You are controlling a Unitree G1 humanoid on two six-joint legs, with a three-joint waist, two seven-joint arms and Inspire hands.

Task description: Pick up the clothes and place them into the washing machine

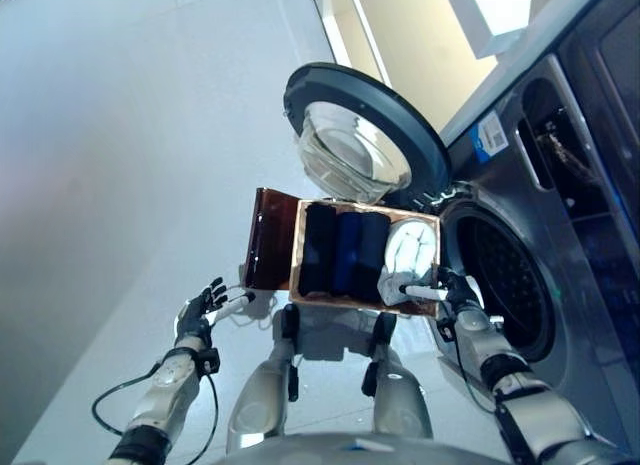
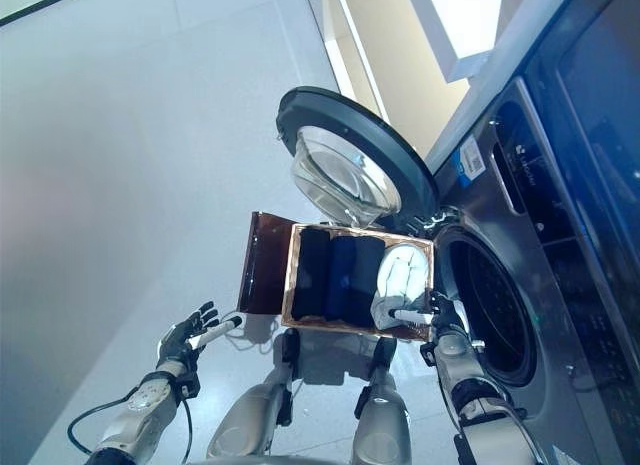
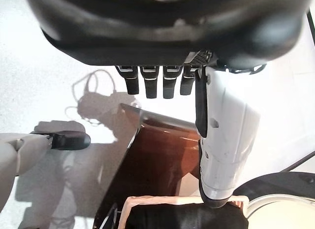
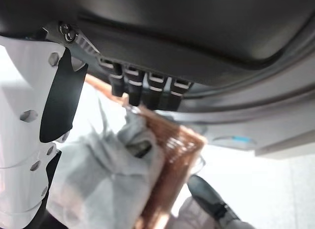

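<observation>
We should close the right hand point(image 1: 447, 288), whose fingers are relaxed at the basket's point(image 1: 296, 247) edge nearest the washing machine point(image 1: 520, 235), around the white garment point(image 1: 410, 255) lying there, while the left hand point(image 1: 203, 307) hangs released.

Soft white cloth point(image 1: 410, 257), glossy floor point(image 1: 120, 135)

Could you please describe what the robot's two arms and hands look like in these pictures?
Both arms are silver-grey with black bands at the joints. The left hand and the right hand are dark, with black fingers bearing pale bands. Each thumb carries a white cover, rounded and smooth, crossed by a black strip; on the right hand the cover shows small hexagonal bolt heads.
</observation>
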